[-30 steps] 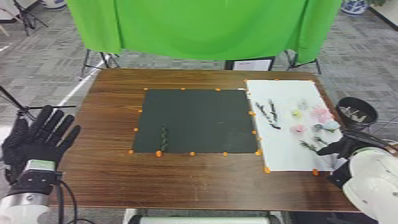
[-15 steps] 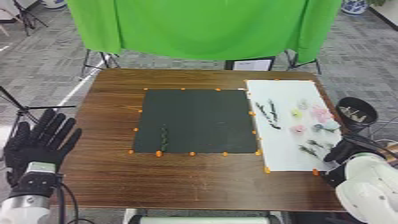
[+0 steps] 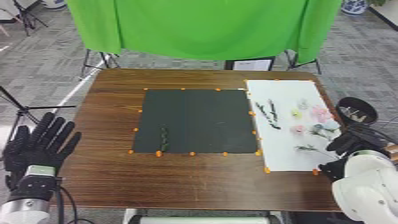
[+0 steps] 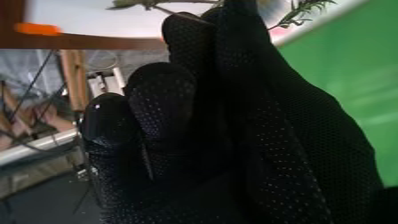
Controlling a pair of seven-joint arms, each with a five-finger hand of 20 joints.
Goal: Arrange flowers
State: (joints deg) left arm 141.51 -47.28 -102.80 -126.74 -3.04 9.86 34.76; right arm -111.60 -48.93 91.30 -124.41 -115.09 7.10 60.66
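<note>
Head view: we see the right hand [image 3: 352, 142] slightly farther forward than before, at the white sheet's [image 3: 286, 161] edge; broad table [image 3: 102, 120] separates the left hand [image 3: 37, 146], fingers wide, from the mat [image 3: 200, 120] and its sprig [image 3: 164, 139].
Right wrist view: greenery [image 4: 133, 4] near the glove; we cannot tell its grip.

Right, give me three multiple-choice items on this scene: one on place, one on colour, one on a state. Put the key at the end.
1. Where on the dark mat does the green sprig lie?
A) Far right corner
B) Near left part
C) Middle of the far edge

2. What colour are the markers along the mat's edges?
A) Orange
B) Blue
C) Purple

3. How is the robot's left hand?
A) Curled into a fist
B) Wrapped round a vase
C) Open, fingers spread

Key:
1 B: the sprig lies toward the mat's left side, near the edge closest to the robot.
2 A: orange spots line the mat.
3 C: its fingers are straight, with gaps between them.
</note>
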